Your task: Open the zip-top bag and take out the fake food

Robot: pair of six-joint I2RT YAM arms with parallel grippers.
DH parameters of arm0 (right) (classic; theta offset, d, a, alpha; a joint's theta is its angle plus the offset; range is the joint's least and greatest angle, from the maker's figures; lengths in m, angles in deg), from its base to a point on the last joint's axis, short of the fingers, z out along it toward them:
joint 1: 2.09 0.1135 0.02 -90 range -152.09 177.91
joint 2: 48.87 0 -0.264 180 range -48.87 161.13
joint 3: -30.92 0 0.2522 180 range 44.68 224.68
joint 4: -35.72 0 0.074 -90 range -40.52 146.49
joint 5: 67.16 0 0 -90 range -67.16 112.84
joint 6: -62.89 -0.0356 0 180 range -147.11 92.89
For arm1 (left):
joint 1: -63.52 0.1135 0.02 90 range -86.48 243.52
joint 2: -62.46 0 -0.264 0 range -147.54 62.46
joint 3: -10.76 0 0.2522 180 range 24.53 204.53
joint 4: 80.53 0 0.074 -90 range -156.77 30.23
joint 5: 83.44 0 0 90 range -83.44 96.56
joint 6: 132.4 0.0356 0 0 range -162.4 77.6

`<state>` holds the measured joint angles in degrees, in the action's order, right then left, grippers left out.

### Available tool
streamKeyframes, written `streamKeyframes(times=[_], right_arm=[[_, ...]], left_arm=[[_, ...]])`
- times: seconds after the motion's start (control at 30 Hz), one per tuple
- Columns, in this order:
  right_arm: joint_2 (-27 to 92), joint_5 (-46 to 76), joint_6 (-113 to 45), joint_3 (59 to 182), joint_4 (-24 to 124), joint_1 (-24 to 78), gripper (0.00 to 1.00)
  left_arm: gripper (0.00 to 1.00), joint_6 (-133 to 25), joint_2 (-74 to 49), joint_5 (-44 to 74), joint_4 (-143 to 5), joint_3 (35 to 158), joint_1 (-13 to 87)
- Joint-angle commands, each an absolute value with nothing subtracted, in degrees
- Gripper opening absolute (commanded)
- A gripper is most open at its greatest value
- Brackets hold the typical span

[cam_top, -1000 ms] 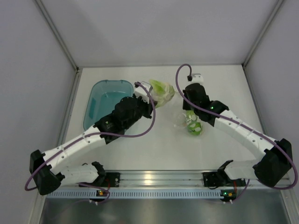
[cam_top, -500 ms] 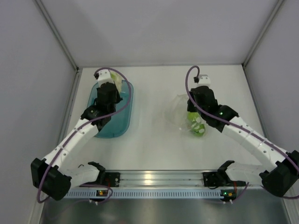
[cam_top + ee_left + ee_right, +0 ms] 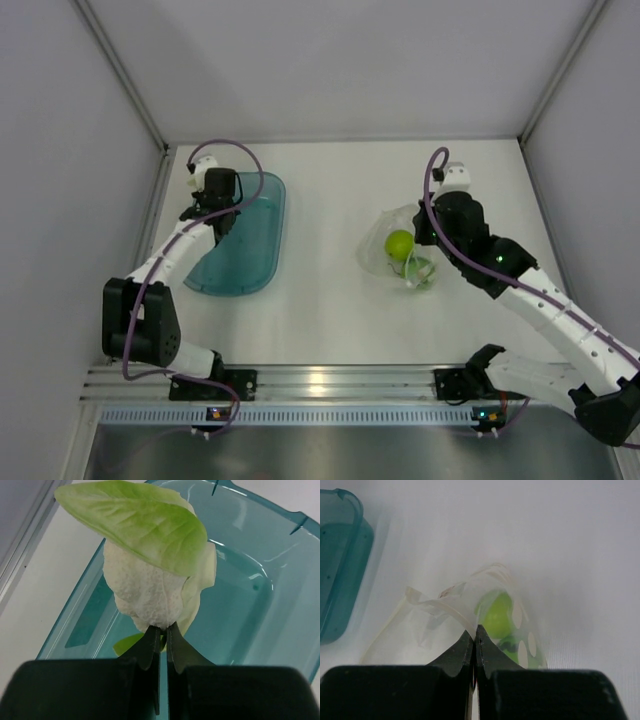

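Note:
My left gripper [image 3: 161, 628] is shut on the white-and-pale-green leafy lump [image 3: 150, 565] and holds it above the teal tub [image 3: 250, 570]; from above the gripper [image 3: 213, 190] hangs over the tub's far left corner. My right gripper [image 3: 476, 631] is shut on the rim of the clear dotted zip-top bag [image 3: 440, 625], which lies open on the table [image 3: 392, 250]. The lime-green ball [image 3: 497, 615] and the dark-striped green ball [image 3: 512, 645] are inside the bag, also seen from above [image 3: 399, 243] [image 3: 422, 272].
The teal tub [image 3: 240, 262] lies at the left of the white table. Grey walls stand close on the left, right and back. A metal rail [image 3: 320, 385] runs along the near edge.
My left gripper has carried the leafy lump from beside the bag leftward to over the tub. My right gripper has shifted right, holding the bag, and the lime-green ball now shows in its mouth.

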<state>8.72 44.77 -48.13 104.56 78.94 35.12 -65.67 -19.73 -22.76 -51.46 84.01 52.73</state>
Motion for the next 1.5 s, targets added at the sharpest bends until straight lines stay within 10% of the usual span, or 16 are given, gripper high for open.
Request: streamKeyframes(times=[0.0,0.27,0.47,0.93,1.47], right_arm=[[7.21,44.46,-47.24,104.36,79.37,34.56,0.00],[7.74,42.88,-47.24,104.53,78.93,34.64,0.00],[8.26,38.94,-46.18,105.32,78.23,34.56,0.00],[10.64,38.57,-50.05,105.59,74.45,34.56,0.00],[13.89,42.44,-62.70,104.18,69.17,34.56,0.00]], left_arm=[[0.00,-65.87,-22.34,-20.69,-52.88,87.45,53.85],[0.43,-65.43,-24.29,-15.59,-52.18,88.07,54.11],[0.98,-65.52,-19.82,-11.99,-51.65,88.34,54.11],[0.98,-81.59,-4.27,25.44,-63.32,82.11,52.63],[0.73,-82.83,-5.12,5.07,-66.15,87.80,20.64]])
